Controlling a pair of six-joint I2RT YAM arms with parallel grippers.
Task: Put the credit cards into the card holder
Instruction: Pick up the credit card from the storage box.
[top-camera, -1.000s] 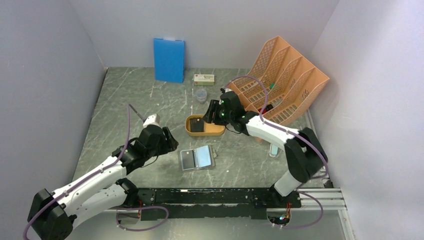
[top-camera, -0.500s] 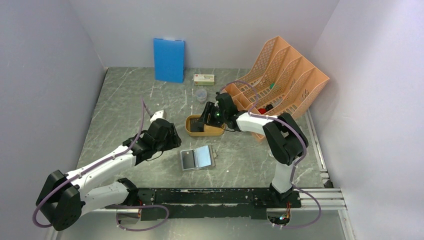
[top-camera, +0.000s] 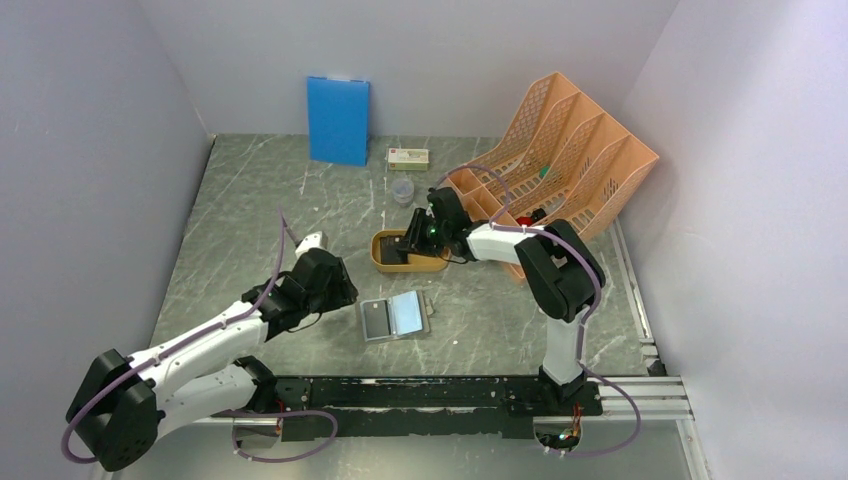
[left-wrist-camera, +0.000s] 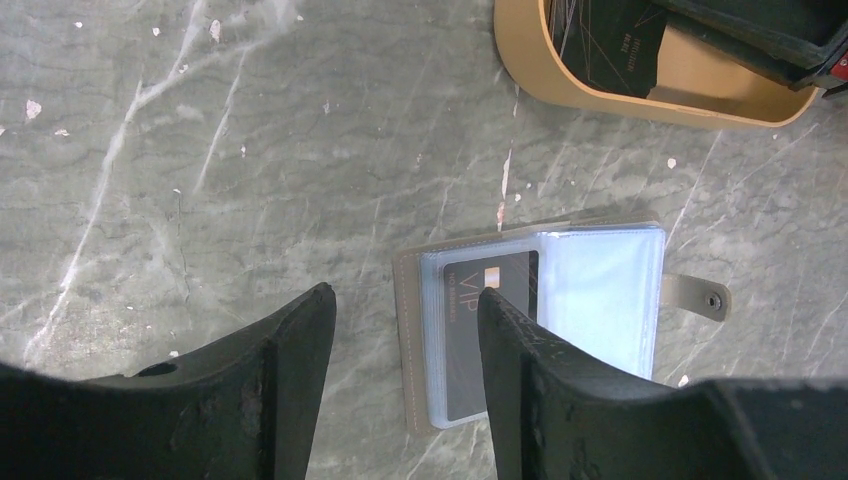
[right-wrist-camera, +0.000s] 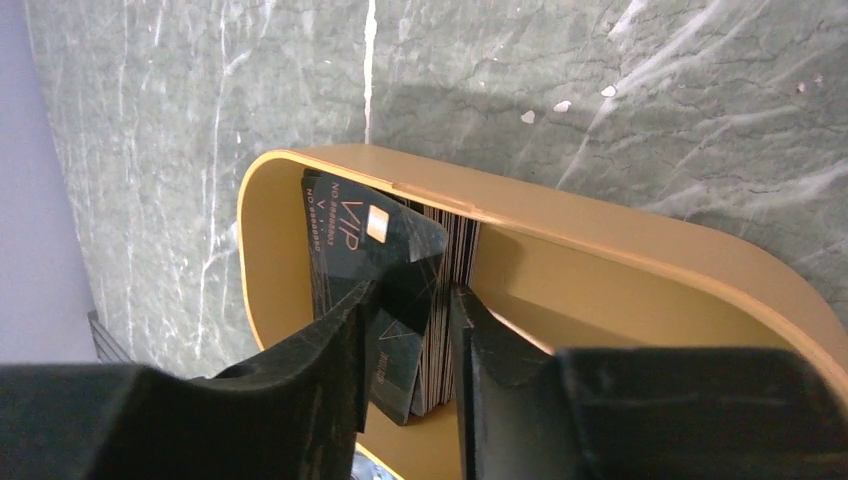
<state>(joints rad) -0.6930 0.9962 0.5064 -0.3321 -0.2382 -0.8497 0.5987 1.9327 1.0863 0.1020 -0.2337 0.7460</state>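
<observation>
The grey-green marbled table carries a blue board standing upright at approx. 11 o'clock by the back wall. At 12 o'clock there is a small box w/ a clear cup just nearer to centre. An orange file rack takes the 2 o'clock corner, a yellow tray sits about centre, and the card holder lies opened flat at 6 o'clock, apart from the tray.

Black credit cards on edge in mustard tray, grey card holder lying open, one card inside
</observation>
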